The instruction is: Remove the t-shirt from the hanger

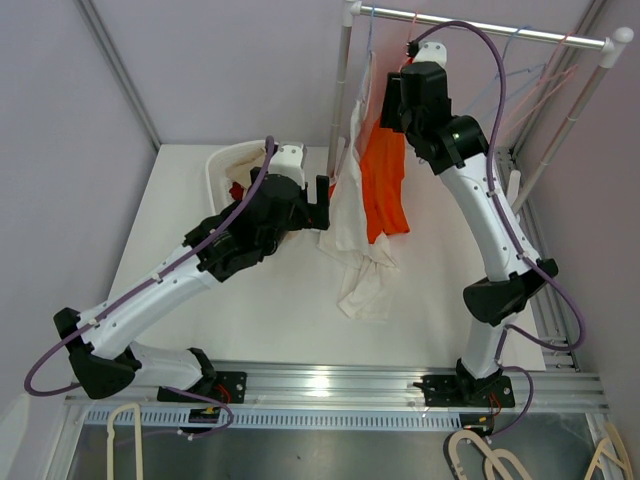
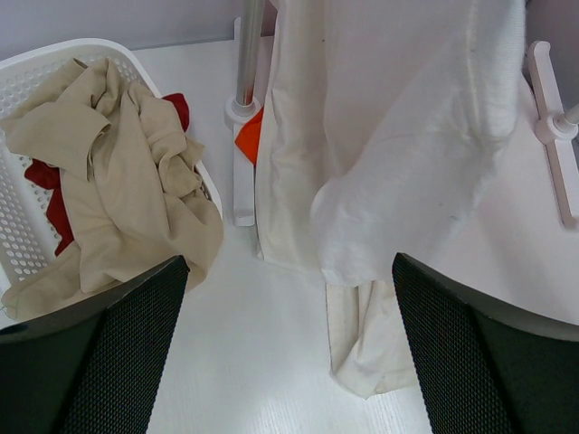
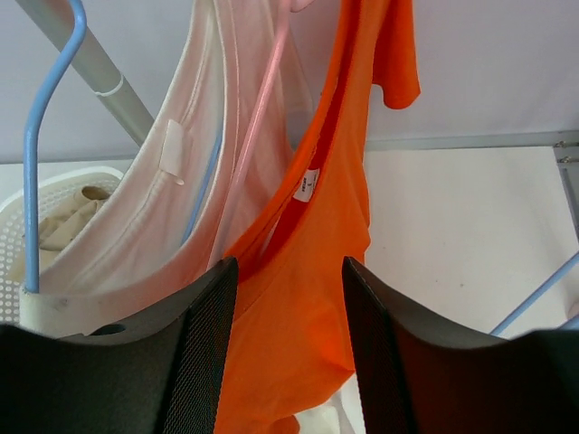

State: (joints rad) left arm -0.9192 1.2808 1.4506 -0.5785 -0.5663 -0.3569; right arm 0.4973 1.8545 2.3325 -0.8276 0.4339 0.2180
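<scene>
The orange t-shirt is hanging from the rail, long axis running straight down, collar uppermost, and is being faced just ahead by the right gripper, the nearer one, fingers being held apart. The left gripper, likewise parted, is being pointed at the white t-shirt lower down

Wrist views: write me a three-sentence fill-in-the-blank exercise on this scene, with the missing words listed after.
The t-shirt between the fingers of the right gripper is ____ in colour. The beige garment lies in the white ____. The left gripper stands wide ____, with nothing between its fingers.
Missing words: orange; basket; open.
</scene>
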